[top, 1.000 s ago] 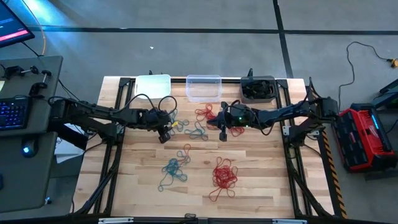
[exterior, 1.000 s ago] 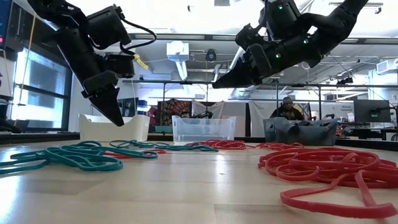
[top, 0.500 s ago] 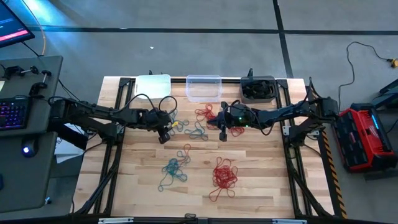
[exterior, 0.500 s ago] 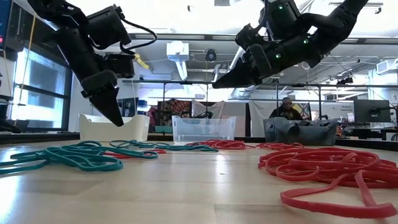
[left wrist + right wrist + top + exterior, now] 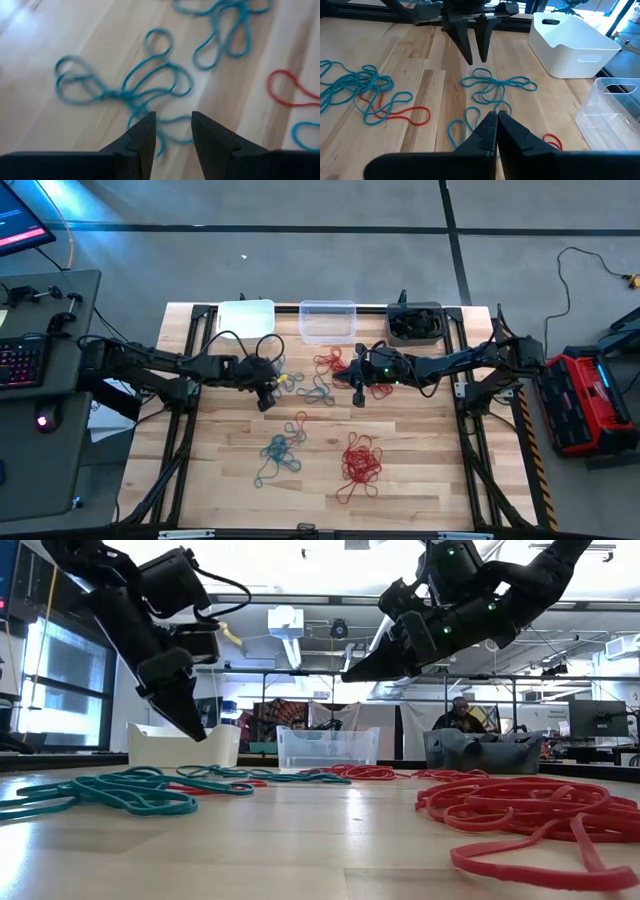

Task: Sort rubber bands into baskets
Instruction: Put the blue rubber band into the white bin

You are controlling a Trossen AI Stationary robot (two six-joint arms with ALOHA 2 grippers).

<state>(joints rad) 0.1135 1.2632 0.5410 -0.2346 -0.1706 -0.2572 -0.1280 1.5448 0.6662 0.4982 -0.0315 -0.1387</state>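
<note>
Teal rubber bands (image 5: 125, 90) lie loose on the wooden table just beyond my left gripper (image 5: 172, 125), which hovers open above them and points slantwise down, touching nothing. The same teal bunch (image 5: 315, 388) lies between the two grippers. My right gripper (image 5: 358, 395) hangs shut and empty above the table's middle, fingers (image 5: 490, 125) together. Red rubber bands (image 5: 330, 362) lie near the far side. A red bunch (image 5: 360, 460) and a teal bunch (image 5: 278, 452) lie nearer the front. The white (image 5: 246, 315), clear (image 5: 328, 320) and dark grey (image 5: 415, 323) baskets stand along the far edge.
A teal and red tangle (image 5: 365, 95) lies on the table. Bare wood lies along the near edge (image 5: 320, 505). A desk with a keyboard (image 5: 20, 360) stands left of the table and a red case (image 5: 585, 395) to its right. A person (image 5: 460, 712) sits in the room behind.
</note>
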